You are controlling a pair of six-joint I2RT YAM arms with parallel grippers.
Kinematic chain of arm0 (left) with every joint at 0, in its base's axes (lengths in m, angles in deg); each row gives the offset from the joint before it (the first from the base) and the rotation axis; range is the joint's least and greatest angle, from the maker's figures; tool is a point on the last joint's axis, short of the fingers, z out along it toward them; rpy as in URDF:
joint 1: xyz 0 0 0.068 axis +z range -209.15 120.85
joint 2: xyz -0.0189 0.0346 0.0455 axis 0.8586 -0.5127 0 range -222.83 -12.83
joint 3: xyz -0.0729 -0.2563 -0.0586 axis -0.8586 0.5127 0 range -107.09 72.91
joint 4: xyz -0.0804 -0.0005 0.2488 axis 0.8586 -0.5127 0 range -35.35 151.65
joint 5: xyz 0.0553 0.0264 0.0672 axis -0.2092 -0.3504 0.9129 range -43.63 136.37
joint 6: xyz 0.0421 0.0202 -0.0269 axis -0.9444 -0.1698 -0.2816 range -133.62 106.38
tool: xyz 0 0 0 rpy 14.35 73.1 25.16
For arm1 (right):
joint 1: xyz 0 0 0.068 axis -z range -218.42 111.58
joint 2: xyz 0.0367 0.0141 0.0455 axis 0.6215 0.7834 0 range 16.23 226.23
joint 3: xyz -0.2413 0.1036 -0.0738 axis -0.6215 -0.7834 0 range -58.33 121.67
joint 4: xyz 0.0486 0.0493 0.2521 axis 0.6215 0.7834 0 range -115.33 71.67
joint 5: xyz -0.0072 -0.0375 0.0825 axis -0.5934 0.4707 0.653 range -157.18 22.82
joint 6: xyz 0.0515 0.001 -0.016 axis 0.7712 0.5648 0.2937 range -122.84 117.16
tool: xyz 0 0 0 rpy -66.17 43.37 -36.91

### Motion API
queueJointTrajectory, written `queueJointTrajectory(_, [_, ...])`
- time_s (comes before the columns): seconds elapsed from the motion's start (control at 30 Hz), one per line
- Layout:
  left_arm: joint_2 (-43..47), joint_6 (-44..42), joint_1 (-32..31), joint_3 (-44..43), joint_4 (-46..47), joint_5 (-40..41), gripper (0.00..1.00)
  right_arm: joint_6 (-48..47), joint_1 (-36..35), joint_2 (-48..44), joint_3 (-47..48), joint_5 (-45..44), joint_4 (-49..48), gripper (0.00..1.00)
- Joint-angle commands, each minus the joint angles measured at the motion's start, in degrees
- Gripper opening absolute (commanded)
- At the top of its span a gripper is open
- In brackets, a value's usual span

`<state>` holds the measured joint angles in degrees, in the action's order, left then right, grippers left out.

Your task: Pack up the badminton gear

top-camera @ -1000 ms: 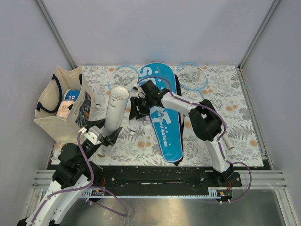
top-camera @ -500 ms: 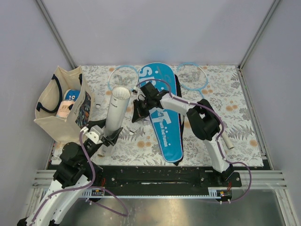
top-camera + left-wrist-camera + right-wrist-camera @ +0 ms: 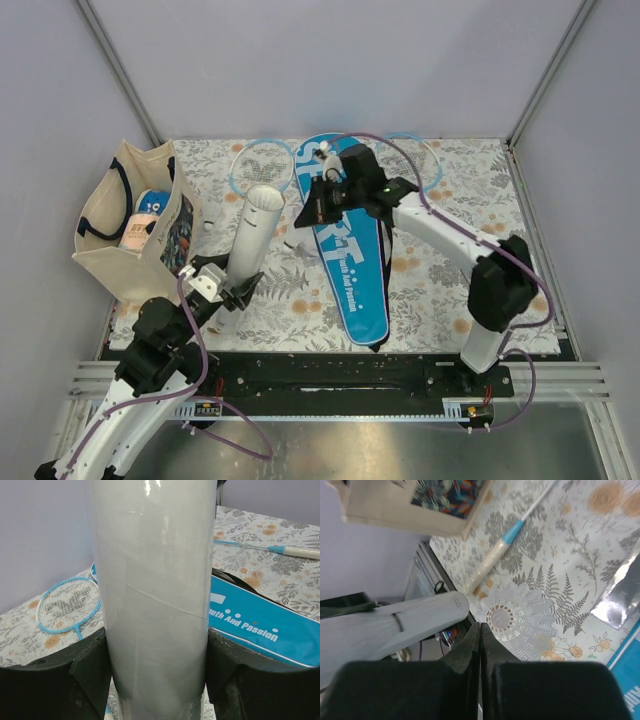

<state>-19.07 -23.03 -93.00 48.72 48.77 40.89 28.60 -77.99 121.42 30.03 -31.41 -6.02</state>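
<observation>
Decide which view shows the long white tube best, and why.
The top external view: the whole white tube shows, from its open end to the base below the left gripper. The left wrist view shows only its middle, ends cut off; the right wrist view shows part of it at left.

tube (image 3: 155, 605): smooth, glossy, milky white; plastic or coated card, can't tell. 
cover (image 3: 260, 622): blue cloth, slight sheen, matt black edging. 
shuttlecock (image 3: 520, 622): white plastic mesh skirt, matt. 
bag (image 3: 115, 275): matt canvas. 
surface (image 3: 420, 300): matt floral-print cloth. 
racket (image 3: 67, 605): smooth light-blue frame, material unclear.
</observation>
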Motion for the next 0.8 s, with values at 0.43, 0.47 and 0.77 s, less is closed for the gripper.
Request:
queueJointTrajectory(0.43, [-8.43, 0.18, -0.17, -3.06, 1.63, -1.38, 0.40, -10.96, 7.84, -31.61, 2.08, -18.37, 9.87, 0.00])
queueJointTrajectory(0.47, [-9.31, 0.01, -0.17, -3.24, 1.63, -1.47, 0.40, -11.14, 7.76, -32.49, 2.17, -17.76, 9.96, 0.00])
queueJointTrajectory(0.77, [-11.69, -4.12, -0.17, -3.33, 1.46, -7.79, 0.39, -10.44, 7.76, -36.81, 5.06, -11.08, 10.13, 0.00])
